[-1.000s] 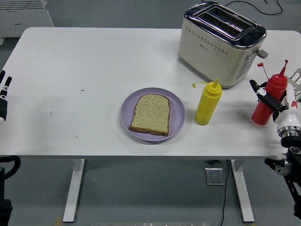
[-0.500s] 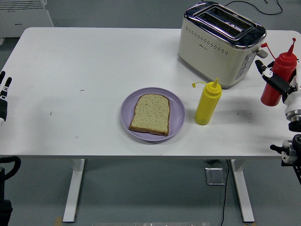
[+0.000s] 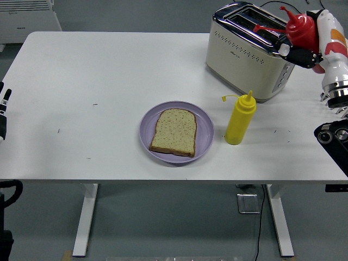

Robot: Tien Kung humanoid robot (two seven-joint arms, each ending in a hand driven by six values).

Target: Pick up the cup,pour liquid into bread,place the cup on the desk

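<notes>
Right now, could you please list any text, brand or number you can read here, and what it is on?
Toaster: a small dark mark on its front, too small to read.
White appliance at top left: a small dark mark, too blurred to read.
Nothing legible on the red bottle, yellow bottle or plate.

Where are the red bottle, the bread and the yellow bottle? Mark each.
red bottle (image 3: 300,30), head view, on its body.
bread (image 3: 174,131), head view, middle of the slice.
yellow bottle (image 3: 240,120), head view, mid-body.
</notes>
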